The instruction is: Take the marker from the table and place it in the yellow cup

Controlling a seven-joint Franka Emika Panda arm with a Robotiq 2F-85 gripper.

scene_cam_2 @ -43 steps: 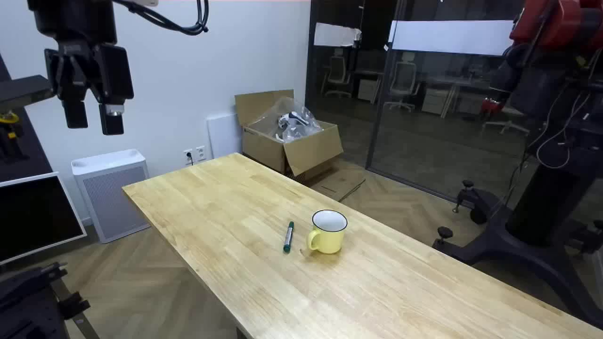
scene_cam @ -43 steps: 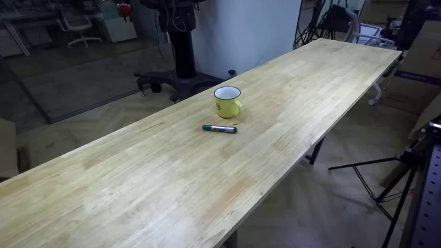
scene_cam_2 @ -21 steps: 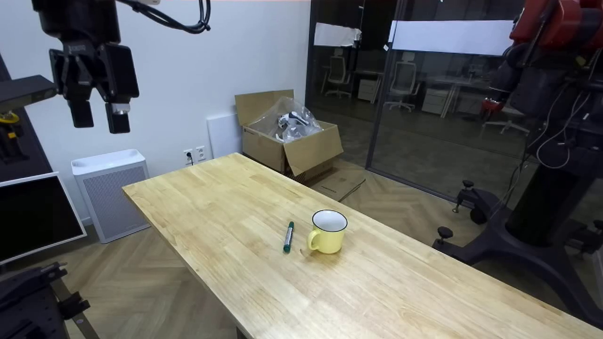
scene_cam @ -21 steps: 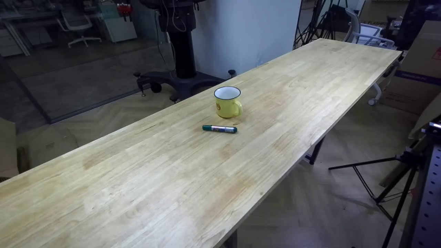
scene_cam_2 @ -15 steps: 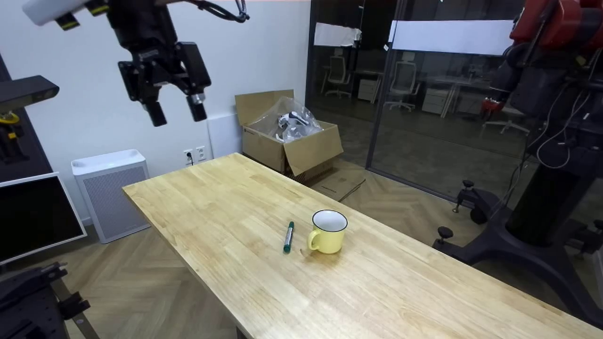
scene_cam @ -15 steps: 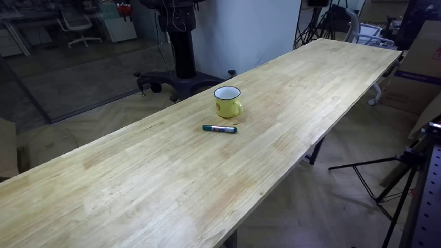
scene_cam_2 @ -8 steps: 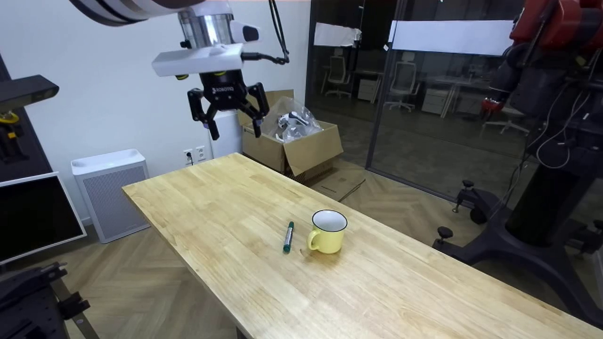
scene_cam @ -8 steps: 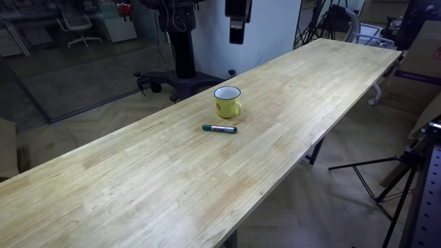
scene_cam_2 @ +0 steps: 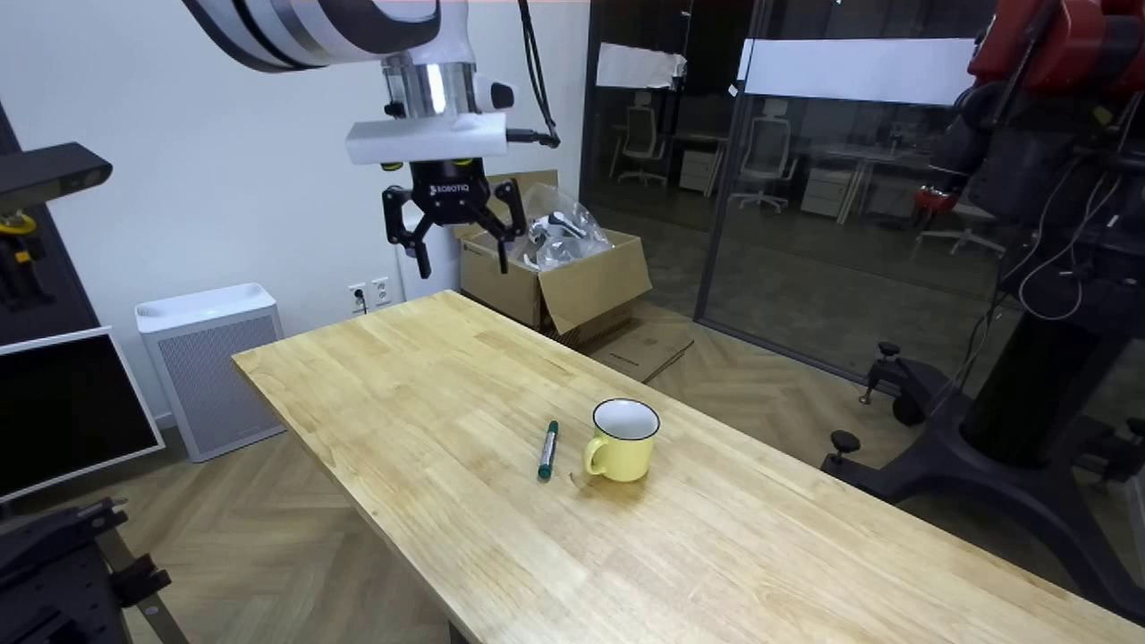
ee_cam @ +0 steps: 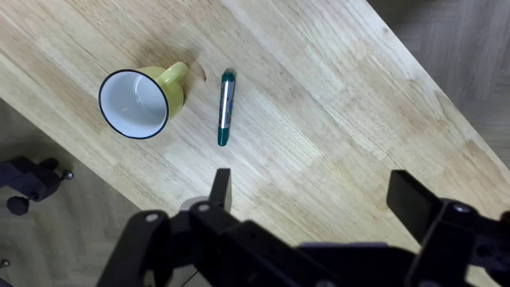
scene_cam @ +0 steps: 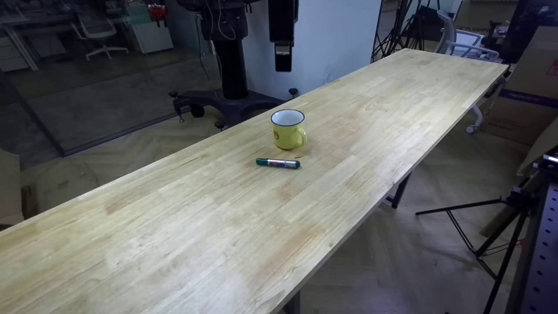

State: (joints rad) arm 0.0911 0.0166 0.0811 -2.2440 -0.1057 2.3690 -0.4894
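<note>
Indoors, a gripper (scene_cam_2: 463,266), jaws wide apart, above a pale wooden table (scene_cam_2: 447,385) on herringbone floor (scene_cam_2: 295,528).

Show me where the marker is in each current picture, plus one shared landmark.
In an exterior view: marker near centre, just below the cup.
In an exterior view: marker below centre, left of the cup.
In the wrist view: marker upper middle, right of the cup.
Shared landmark: the cup.

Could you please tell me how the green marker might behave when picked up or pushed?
The marker will probably roll if pushed sideways, since it looks cylindrical and lies flat on the table. Being slim and straight, it is likely stiff and rather light. Its shiny surface might prove slightly slippery.
</note>
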